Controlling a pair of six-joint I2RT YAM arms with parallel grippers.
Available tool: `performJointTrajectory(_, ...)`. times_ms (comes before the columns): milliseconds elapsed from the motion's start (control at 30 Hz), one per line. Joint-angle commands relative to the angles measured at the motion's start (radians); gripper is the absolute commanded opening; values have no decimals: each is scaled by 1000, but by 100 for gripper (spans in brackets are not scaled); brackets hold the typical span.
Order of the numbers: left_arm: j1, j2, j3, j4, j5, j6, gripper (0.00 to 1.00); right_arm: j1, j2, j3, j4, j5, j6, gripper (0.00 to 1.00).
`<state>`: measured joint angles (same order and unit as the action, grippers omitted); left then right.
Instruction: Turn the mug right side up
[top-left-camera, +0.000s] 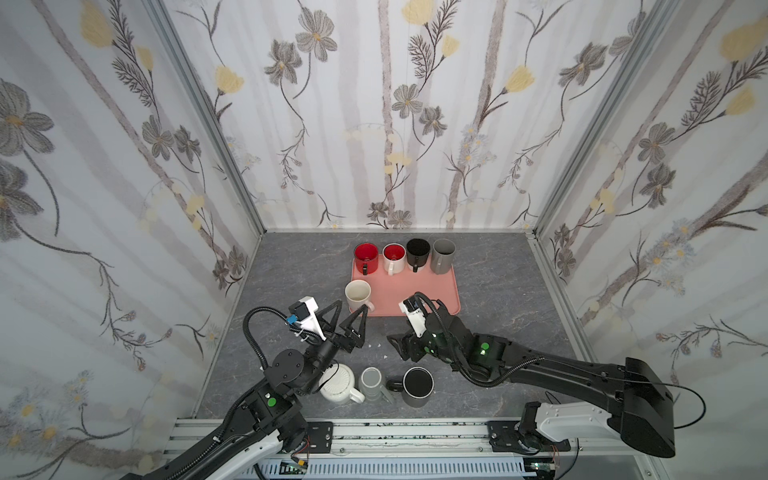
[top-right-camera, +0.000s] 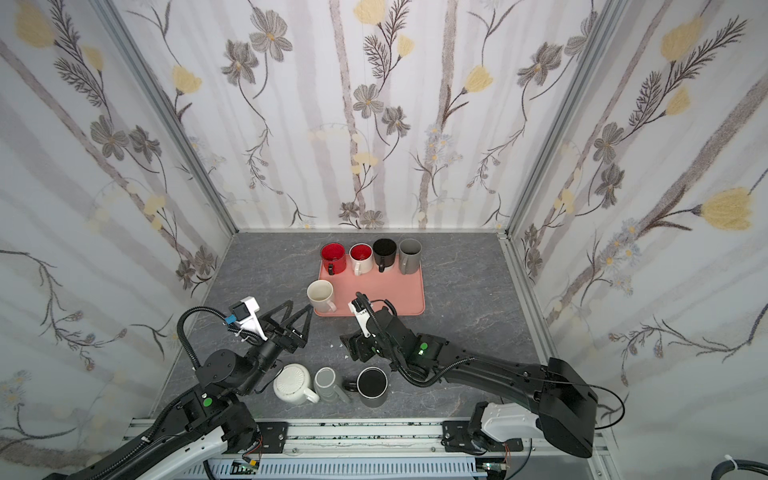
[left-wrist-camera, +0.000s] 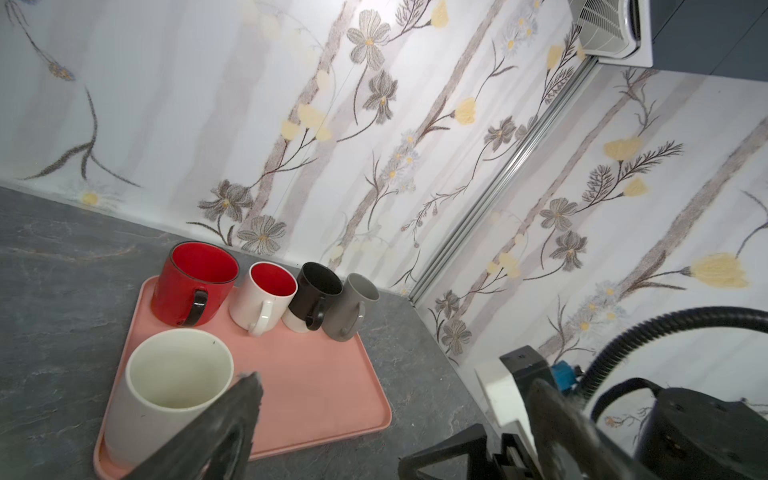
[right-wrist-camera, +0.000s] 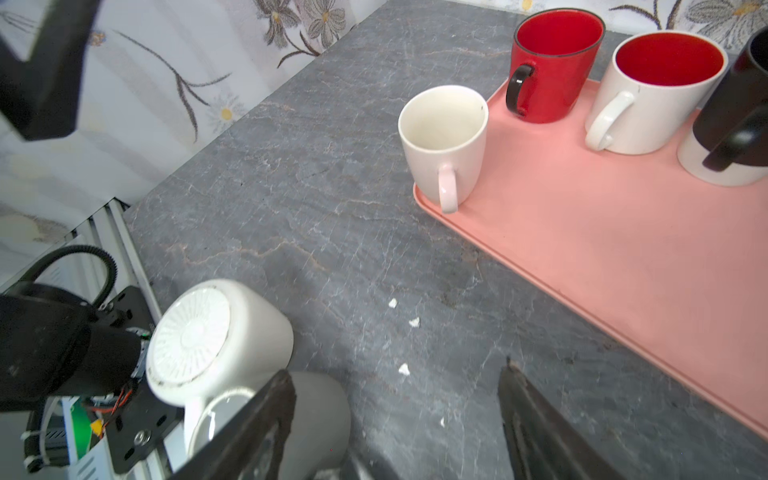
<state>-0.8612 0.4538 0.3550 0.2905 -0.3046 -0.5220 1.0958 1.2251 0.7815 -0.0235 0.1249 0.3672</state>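
Note:
A cream mug stands upright, mouth up, on the front left corner of the pink tray. My left gripper is open just in front of it, holding nothing, with one fingertip near the mug's handle. My right gripper is open over bare table. Close to the front edge a white mug stands bottom up, showing its ribbed base. A grey mug and a dark mug stand next to it.
Four upright mugs line the tray's back edge: red, white with red inside, black, grey. Small white crumbs lie on the grey table. Flowered walls close in the left, back and right.

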Motion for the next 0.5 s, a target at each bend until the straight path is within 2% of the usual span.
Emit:
performJointTrajectory(0, 1, 40, 35, -79, 29, -21, 100, 33, -50, -54, -90, 46, 62, 83)
performJointTrajectory(100, 1, 69, 53, -118, 46, -22, 100, 94, -73, -73, -183, 91, 83, 98)
performJointTrajectory(133, 1, 71, 54, -118, 52, -24, 100, 117, -81, -77, -208, 105, 95, 100)
performJointTrajectory(300, 2, 76, 49, -94, 74, -36, 100, 211, -73, -84, -282, 149, 165, 100)
performJointTrajectory(467, 2, 107, 67, -99, 97, -32, 100, 263, -73, -89, -303, 160, 176, 100)
